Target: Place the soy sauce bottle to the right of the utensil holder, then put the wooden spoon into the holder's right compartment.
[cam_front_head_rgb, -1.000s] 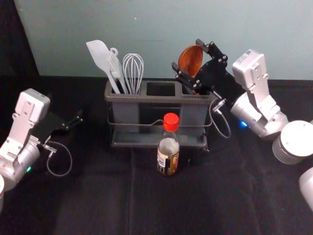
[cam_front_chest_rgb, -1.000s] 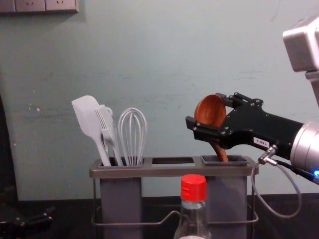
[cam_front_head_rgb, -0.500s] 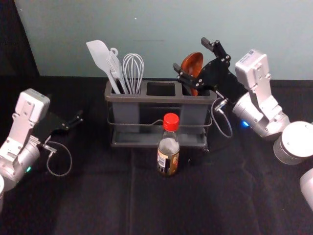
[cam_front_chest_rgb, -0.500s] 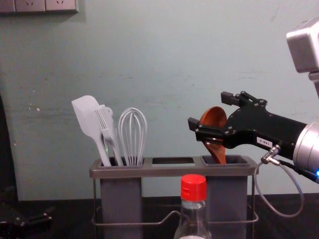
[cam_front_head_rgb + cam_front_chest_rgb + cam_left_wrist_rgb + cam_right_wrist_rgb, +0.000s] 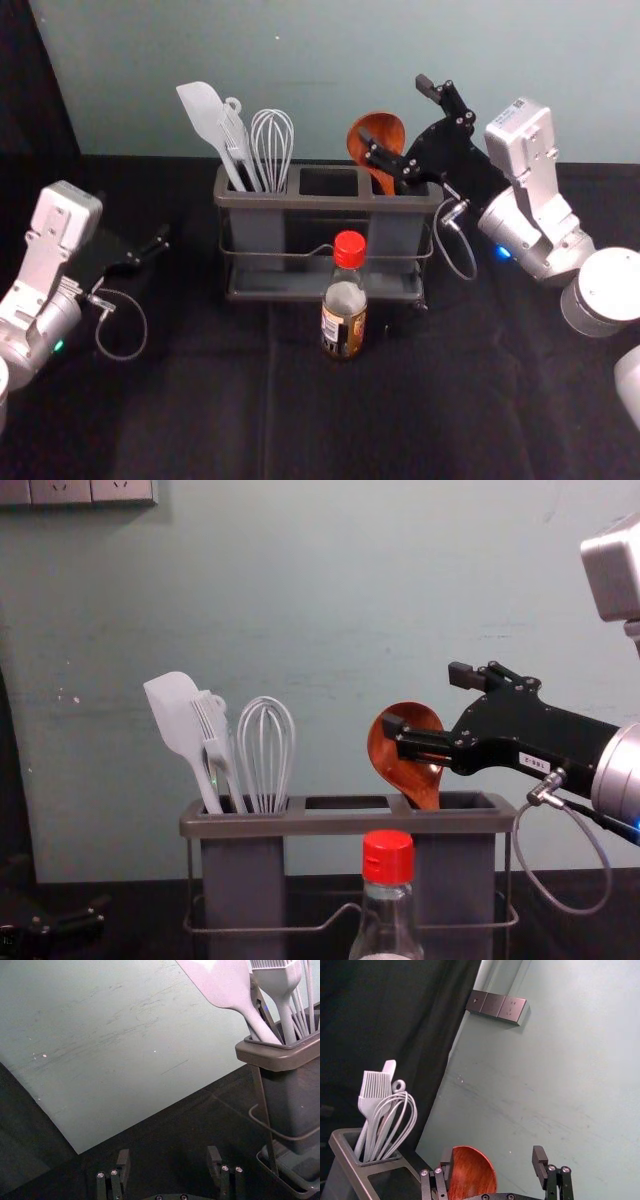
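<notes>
My right fingers [image 5: 463, 676] have opened wide, leaving the spoon [image 5: 400, 774] leaning in the holder's [image 5: 340, 825] right compartment [image 5: 455, 875], while my left gripper [image 5: 168, 1159] idles, spread, left of it.

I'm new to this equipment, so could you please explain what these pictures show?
This is a two-armed robot at a dark, cloth-covered table. One picture looks down from its head, another forward from its chest, and two come from its wrists. The utensil holder carries a spatula, brush and whisk in its left compartment; a wooden spoon leans in the right one. A red-capped soy sauce bottle stands in front. The right end effector is open at the spoon; the left end effector is open too, beyond the holder's left end. Neither holds anything.
</notes>
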